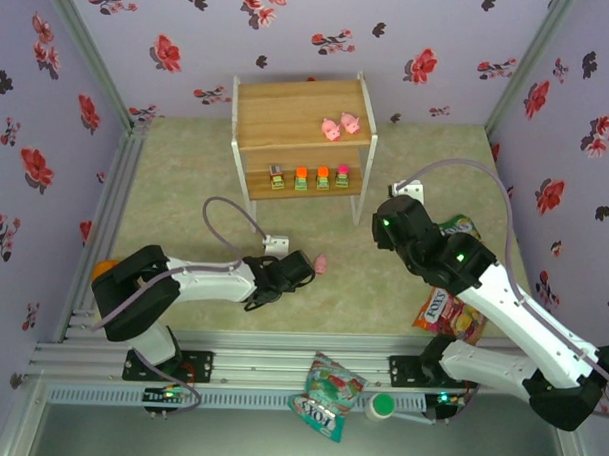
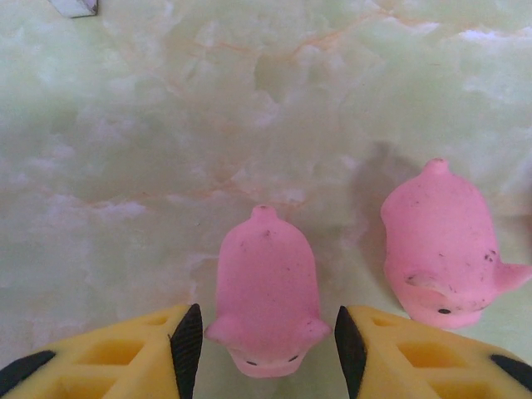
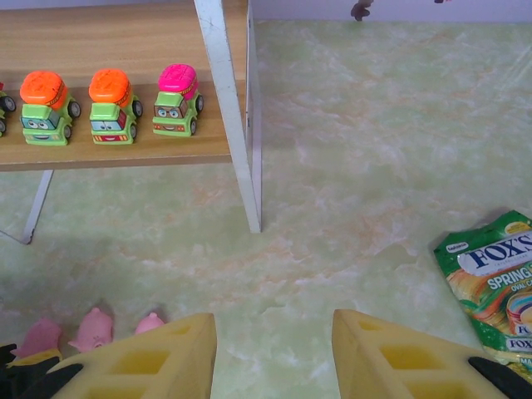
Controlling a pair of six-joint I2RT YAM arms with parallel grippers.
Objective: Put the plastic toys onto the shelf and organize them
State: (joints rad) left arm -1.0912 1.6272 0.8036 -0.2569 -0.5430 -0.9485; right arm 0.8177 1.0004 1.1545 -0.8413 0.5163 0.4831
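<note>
Pink pig (image 2: 266,307) flat on table (image 2: 166,125), straddled by left gripper (image 2: 268,334), jaws parted, not yet pinching; second pig (image 2: 440,241) just beside. Probably light, rubbery, squashy: best pinched gently across the flanks. Near shelf (image 3: 125,154), right gripper (image 3: 274,349) agape, empty.

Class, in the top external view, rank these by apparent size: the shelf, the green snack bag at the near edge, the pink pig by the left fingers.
Largest: shelf
Next: green snack bag
Smallest, clearly: pink pig
</note>
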